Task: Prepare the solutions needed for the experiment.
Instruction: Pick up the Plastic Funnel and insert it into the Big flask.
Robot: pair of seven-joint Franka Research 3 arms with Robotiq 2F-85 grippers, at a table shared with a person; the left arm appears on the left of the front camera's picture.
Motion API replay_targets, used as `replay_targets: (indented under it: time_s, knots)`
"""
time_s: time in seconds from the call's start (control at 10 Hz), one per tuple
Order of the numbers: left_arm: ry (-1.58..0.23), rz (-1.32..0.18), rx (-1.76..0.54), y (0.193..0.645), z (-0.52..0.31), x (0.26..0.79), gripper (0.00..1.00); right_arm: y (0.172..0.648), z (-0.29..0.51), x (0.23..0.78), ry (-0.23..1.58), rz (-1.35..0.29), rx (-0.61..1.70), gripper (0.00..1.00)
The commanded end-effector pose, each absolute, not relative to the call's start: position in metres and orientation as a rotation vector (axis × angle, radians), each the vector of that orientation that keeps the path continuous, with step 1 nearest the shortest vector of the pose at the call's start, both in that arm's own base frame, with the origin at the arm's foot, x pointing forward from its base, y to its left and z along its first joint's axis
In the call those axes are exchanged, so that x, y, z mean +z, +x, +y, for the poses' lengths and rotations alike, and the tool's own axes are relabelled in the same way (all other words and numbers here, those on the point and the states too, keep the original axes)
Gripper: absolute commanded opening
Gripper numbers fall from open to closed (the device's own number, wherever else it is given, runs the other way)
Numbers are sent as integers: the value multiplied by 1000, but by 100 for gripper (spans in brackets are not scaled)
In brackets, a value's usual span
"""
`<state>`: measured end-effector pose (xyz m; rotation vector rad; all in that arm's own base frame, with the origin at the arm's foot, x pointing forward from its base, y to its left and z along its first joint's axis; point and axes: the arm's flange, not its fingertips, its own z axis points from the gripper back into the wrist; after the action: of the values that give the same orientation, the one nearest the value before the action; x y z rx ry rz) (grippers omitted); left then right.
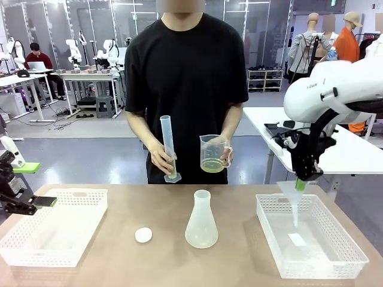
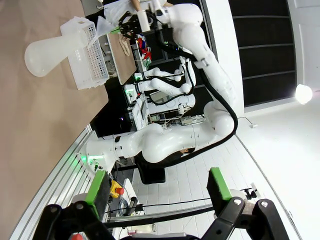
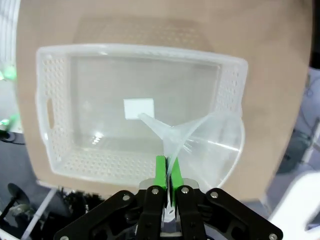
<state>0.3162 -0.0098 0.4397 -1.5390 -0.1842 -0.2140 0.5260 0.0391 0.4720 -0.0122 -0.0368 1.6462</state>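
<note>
Front: the person (image 1: 185,78) held a beaker (image 1: 214,149) of yellow solution (image 1: 212,165) and a cylinder (image 1: 169,149) beyond the table's (image 1: 149,206) far edge; the right gripper (image 1: 300,185) pinched a funnel (image 1: 292,192) over the right basket (image 1: 350,254). Left wrist: the left gripper (image 2: 157,186) gaped wide, empty. Right wrist: the 2 fingers (image 3: 160,170) clamped the funnel's rim.

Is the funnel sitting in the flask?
No, the right gripper holds the funnel over the right basket, apart from the flask.
</note>
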Motion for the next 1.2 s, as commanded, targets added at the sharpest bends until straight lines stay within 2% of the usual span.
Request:
replay_targets:
  time_s: [0.0,0.4,0.6,1.1]
  knots:
    - [-1542,-188,-220,315,-10,442,100,498,54,500,-225,-96,1611,0]
    - [-1542,-188,-220,315,-10,442,100,470,77,551,-493,-201,1584,0]
    - [-1542,-188,-220,315,-10,442,100,461,81,562,-556,-246,1580,0]
    - [-1542,-188,-220,315,-10,442,100,468,78,572,-506,-228,1619,0]
